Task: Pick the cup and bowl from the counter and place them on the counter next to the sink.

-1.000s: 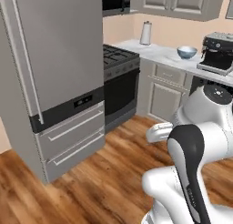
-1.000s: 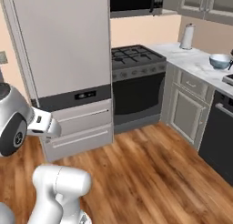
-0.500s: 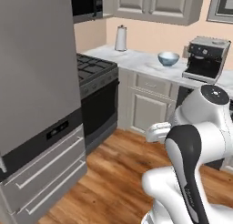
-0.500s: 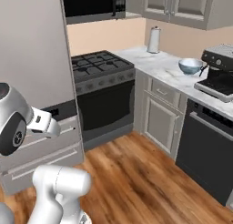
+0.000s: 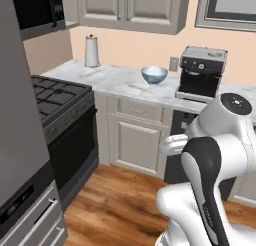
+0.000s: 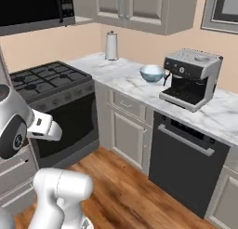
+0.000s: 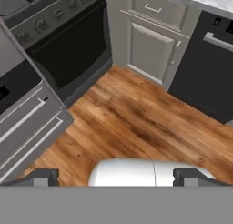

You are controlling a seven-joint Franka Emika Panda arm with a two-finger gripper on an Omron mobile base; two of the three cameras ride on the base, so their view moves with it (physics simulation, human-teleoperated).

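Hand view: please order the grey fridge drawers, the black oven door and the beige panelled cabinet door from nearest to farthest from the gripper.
From the open gripper:
1. Grey fridge drawers, lower left.
2. Black oven door, upper left.
3. Beige panelled cabinet door, top centre.

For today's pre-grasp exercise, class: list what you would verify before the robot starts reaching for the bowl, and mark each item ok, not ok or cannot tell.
1. Bowl located, upright on the counter: ok.
2. Space around the bowl: coffee machine stands close beside it: not ok.
3. Cup located: cannot tell.
4. Sink and drop spot located: cannot tell.
5. Gripper open and holding nothing: ok.
6. Gripper aimed at the bowl: not ok, it faces the wooden floor.
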